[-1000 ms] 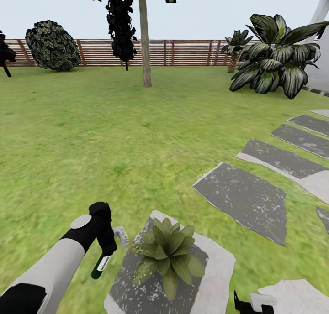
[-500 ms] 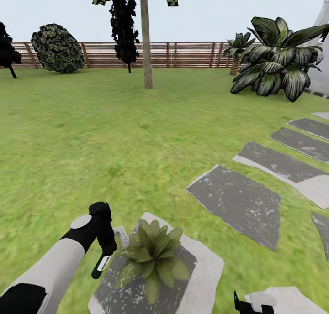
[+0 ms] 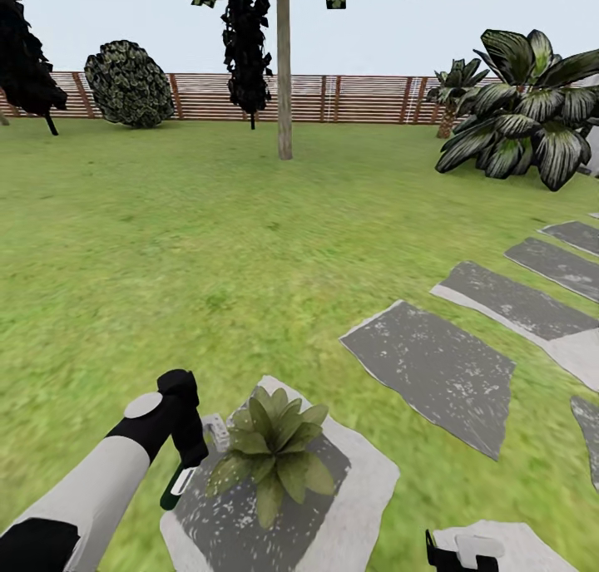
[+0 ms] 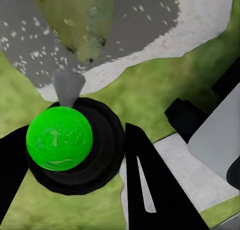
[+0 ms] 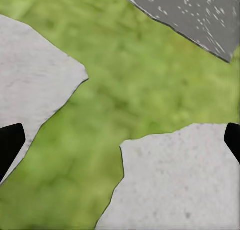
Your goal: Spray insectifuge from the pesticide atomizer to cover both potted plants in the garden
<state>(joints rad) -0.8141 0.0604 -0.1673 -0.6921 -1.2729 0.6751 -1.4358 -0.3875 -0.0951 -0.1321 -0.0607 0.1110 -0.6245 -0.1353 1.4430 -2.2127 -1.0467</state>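
My left gripper (image 3: 185, 460) is shut on the pesticide atomizer (image 3: 176, 487). The bottle has a dark body showing green (image 4: 60, 138), and its whitish nozzle (image 3: 218, 431) points at a potted plant (image 3: 270, 451). This low rosette of broad green leaves stands on a grey stepping stone (image 3: 358, 489) in the garden, just right of the nozzle. In the left wrist view a leaf (image 4: 75, 24) lies beyond the nozzle tip (image 4: 67, 87) and carries a few pale specks that may be insectifuge (image 4: 93, 11). My right gripper (image 3: 460, 553) hangs open over grass and pale stones (image 5: 175, 180).
Grey stepping stones (image 3: 433, 372) run off to the right across the lawn (image 3: 166, 248). A tree trunk (image 3: 284, 73), a round dark bush (image 3: 129, 86) and a striped-leaf palm (image 3: 520, 98) stand before the slatted wooden fence (image 3: 366, 98) at the back.
The whole view has shifted, so the camera has moved. The potted plant now sits closer to the atomizer's nozzle. The right arm holds the same pose in the picture, but the left arm has shifted slightly to the left.
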